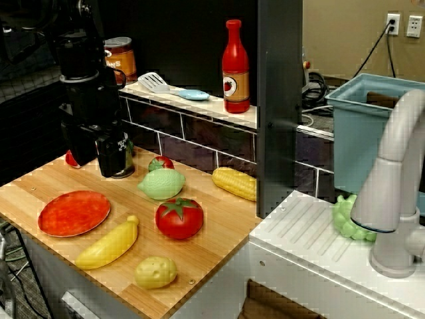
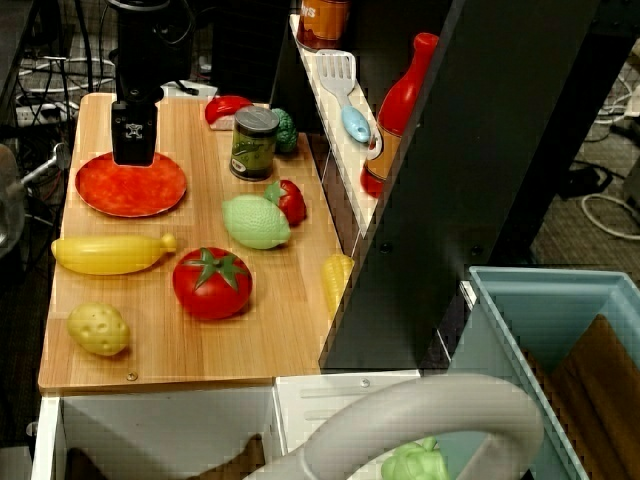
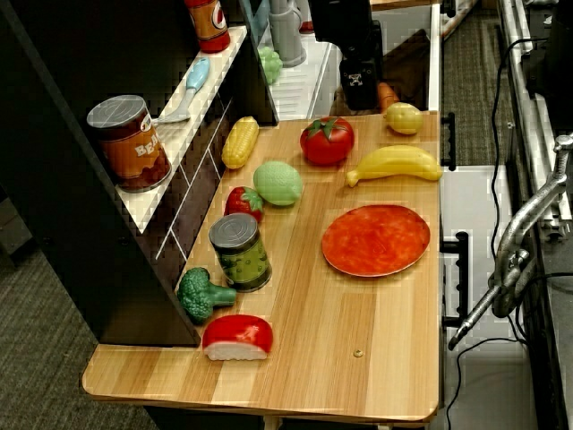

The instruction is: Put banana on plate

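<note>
- Black and boxy, the robot's hand [image 2: 134,135] hangs over the near side of the flat round red-orange plate [image 2: 131,186], pointing straight down; it holds nothing, and I cannot tell how far its jaws stand apart.
- Seen from the overhead-front view, the smooth yellow plastic toy banana [image 2: 110,253] lies on the wooden bench [image 2: 280,340] at about six o'clock from the hand, just past the plate's near rim, close to it but not on it.
- Its long axis runs nine to three o'clock, crosswise to the line from hand to fruit, stem end toward three o'clock.
- My guess is that the hand must come slightly toward six o'clock, drop, and close across the banana's narrow width.
- Near neighbours to avoid: the round red toy tomato with a green stem [image 2: 212,283] at the banana's four o'clock, and the small lumpy yellow potato [image 2: 98,329] at its six o'clock.
</note>
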`<action>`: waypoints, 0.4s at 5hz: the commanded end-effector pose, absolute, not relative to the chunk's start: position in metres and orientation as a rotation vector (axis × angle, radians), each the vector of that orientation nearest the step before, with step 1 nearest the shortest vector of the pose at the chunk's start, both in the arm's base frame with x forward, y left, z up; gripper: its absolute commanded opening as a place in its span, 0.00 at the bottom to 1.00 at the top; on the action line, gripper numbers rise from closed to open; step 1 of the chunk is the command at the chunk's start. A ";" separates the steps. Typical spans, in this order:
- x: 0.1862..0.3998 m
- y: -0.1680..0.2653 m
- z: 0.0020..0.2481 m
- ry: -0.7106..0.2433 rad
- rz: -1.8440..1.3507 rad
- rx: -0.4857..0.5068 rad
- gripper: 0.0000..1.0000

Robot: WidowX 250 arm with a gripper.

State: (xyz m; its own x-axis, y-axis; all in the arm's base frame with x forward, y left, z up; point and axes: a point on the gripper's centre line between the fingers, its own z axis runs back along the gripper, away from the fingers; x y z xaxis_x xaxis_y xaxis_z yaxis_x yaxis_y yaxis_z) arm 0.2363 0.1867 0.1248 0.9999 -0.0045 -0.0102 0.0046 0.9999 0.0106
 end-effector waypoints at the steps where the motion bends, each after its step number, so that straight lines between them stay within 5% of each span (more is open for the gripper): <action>1: 0.236 0.187 0.125 0.010 -0.005 0.011 1.00; 2: 0.231 0.184 0.121 0.021 0.010 -0.003 1.00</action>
State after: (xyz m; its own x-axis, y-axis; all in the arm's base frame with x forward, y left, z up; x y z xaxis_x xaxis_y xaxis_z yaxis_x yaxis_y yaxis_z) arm 0.2308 0.1810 0.1120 0.9991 -0.0030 -0.0432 0.0019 0.9997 -0.0245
